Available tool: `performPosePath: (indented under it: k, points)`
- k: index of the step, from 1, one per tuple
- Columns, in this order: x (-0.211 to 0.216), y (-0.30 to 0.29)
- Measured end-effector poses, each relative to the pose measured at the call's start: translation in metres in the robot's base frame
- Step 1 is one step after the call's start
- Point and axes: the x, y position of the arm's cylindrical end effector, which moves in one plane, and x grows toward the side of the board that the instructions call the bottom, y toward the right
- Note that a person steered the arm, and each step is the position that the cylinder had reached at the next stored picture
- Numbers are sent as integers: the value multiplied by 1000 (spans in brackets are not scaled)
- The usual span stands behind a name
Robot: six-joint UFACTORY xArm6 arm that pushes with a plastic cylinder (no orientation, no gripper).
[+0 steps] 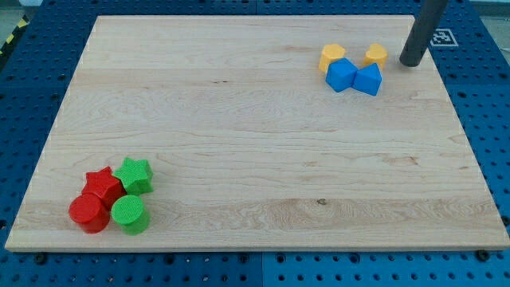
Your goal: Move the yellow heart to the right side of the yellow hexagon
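Tip (412,62) just right of heart (376,55); no jaws fitted. Risk: pushing left jams heart into hexagon (332,57).

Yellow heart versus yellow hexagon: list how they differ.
The yellow hexagon sits at the view's left of the yellow heart and looks larger. The heart lies nearer my tip, which stands to its right without touching; the hexagon is farther. Both are yellow and border blue blocks.

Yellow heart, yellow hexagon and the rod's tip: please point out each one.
yellow heart (376,54), camera view, top face.
yellow hexagon (332,56), camera view, top face.
my tip (412,62), camera view, rod's lower end, right of the heart.
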Motion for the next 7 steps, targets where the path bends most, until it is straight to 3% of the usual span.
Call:
performPosePath:
  k: [4,7]
  points:
    - [-6,-10]
    - [-6,-49]
